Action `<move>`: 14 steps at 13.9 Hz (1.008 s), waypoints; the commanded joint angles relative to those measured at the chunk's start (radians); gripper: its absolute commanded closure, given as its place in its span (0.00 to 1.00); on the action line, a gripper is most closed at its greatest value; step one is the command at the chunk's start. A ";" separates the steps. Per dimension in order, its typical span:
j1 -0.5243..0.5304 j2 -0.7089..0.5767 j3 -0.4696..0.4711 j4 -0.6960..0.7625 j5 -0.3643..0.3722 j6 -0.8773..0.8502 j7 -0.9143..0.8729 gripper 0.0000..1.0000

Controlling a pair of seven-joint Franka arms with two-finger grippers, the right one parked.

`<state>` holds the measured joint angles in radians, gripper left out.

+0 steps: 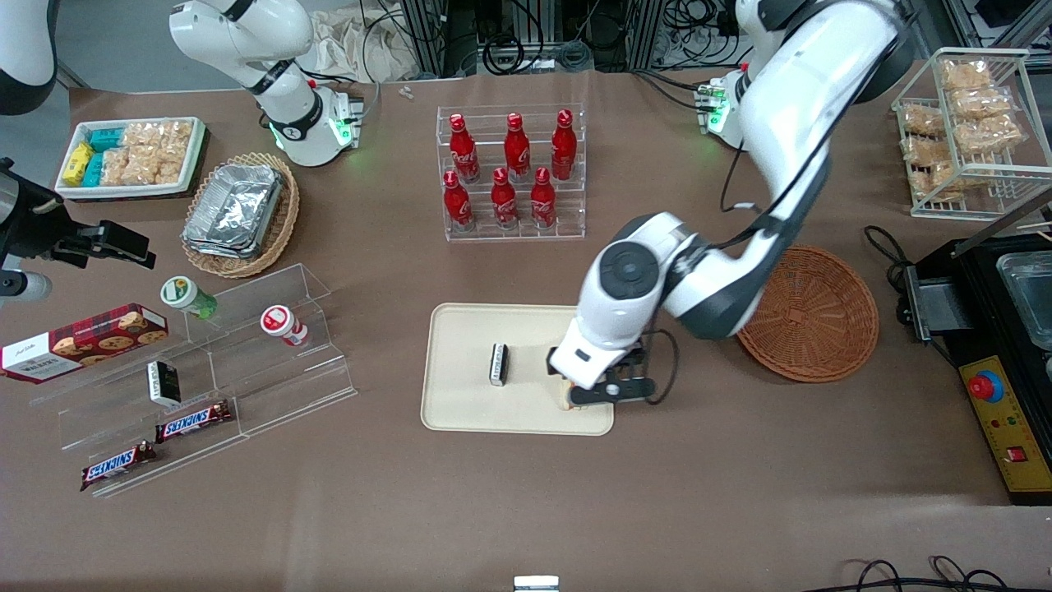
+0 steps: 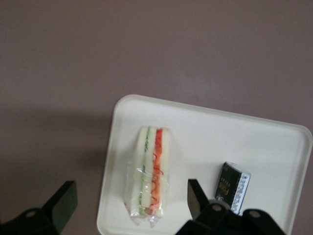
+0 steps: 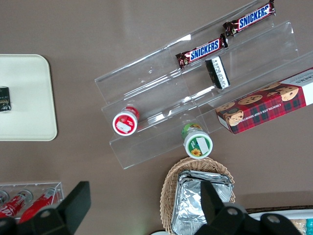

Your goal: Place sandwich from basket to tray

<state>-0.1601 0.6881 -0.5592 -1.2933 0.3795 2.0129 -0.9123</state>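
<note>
- white tray (image 1: 131,186) with snack packets, at the parked arm's end of the surface (image 1: 509,510), well apart from the fingers.
- tan wicker basket (image 1: 279,230) holding foil containers (image 1: 234,210), just beside that white tray, nearer the front camera than it.
- clear acrylic stand (image 1: 271,345) with two small cups, a cookie box (image 1: 82,339), a small dark pack and two Snickers bars (image 1: 193,421); all far from the fingers, toward the parked arm's end.
- bottle rack (image 1: 514,173) with six red bottles, farther from the front camera than the tray.
- tray (image 1: 460,345): beige, flat on the brown surface, directly under the fingers.
- small black-and-white block (image 1: 499,363) lies on the tray, apart from the sandwich, outside the finger gap.
- sandwich (image 2: 149,176): wrapped wedge lying on the tray near its edge, filling edge with red and green layers facing the wrist camera. In the front view it is almost fully hidden under the wrist.
- gripper (image 2: 129,208): above the tray, fingers (image 2: 63,203) spread wide, released; the sandwich lies well below the gap between them, no contact visible.
- basket (image 1: 809,316): round reddish-brown wicker, nothing in it, beside the tray toward the working arm's end, apart from the fingers.
- wire rack (image 1: 970,131) with snack bags, at the working arm's end, well apart.
</note>
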 commanded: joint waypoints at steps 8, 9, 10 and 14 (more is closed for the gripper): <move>0.194 -0.576 0.189 -0.369 -0.293 -0.157 0.422 0.00; 0.194 -0.608 0.235 -0.404 -0.319 -0.157 0.528 0.00; 0.197 -0.634 0.281 -0.434 -0.338 -0.163 0.621 0.00; 0.209 -0.665 0.416 -0.462 -0.350 -0.256 0.924 0.00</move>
<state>0.0450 0.0552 -0.1876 -1.7241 0.0489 1.7913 -0.1193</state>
